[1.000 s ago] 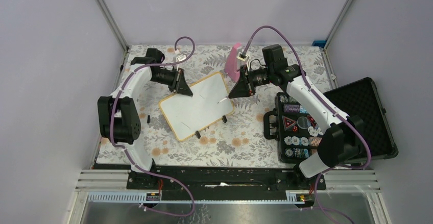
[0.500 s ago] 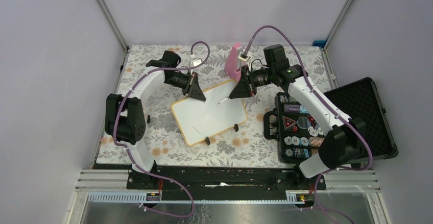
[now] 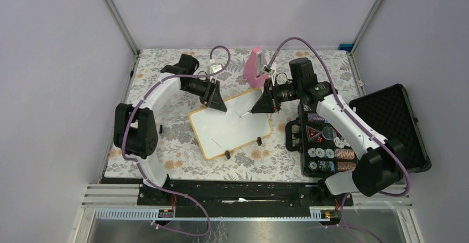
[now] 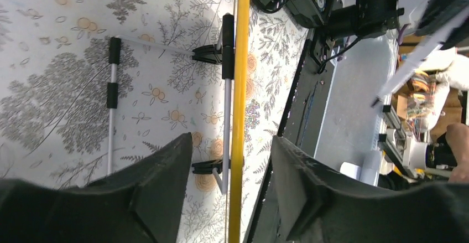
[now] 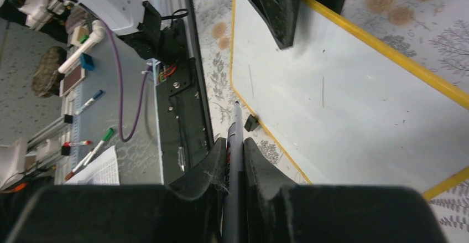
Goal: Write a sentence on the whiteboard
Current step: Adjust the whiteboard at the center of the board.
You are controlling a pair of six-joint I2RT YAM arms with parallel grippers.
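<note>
The whiteboard (image 3: 229, 125) lies tilted on the floral cloth, its face white inside a yellow-orange rim (image 4: 239, 88). No sentence shows on it, only two short thin strokes (image 5: 323, 92). My left gripper (image 3: 219, 105) stands at the board's far left edge. Its jaws are open (image 4: 231, 141), and the rim runs between them without touching either finger. My right gripper (image 3: 260, 106) hovers over the board's far right part, shut (image 5: 235, 142) on a grey marker (image 5: 236, 122). The marker tip (image 3: 241, 114) points down at the board.
An open black case (image 3: 387, 122) of poker chips (image 3: 326, 139) sits at the right, close to the board's right edge. A pink object (image 3: 255, 67) stands behind the board. Small black feet (image 3: 227, 155) stick out of the board's near edge.
The board has slid to the right with my left gripper, which then let go of the rim and opened. My right gripper barely moved, still holding the marker.
</note>
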